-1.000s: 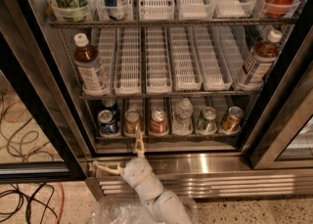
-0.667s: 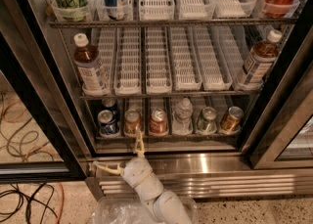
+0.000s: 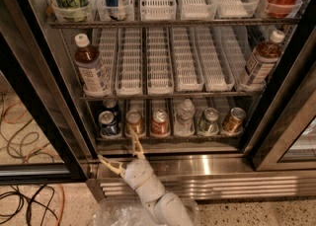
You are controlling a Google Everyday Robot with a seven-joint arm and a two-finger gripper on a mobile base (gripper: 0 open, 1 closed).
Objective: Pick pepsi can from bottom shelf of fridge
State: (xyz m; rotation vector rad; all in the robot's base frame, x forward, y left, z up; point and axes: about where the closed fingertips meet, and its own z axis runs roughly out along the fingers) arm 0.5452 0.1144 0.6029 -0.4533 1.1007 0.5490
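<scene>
Your gripper sits low before the fridge, fingers spread, holding nothing, one tip just below the copper-brown can. The pepsi can stands upright at the left end of the bottom shelf

Upright pepsi can leftmost on bottom shelf; end effector below.

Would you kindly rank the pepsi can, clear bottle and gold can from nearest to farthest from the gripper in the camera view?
1. pepsi can, left end, above the gripper at the fridge base.
2. clear bottle, mid-shelf.
3. gold can, right end.
</scene>
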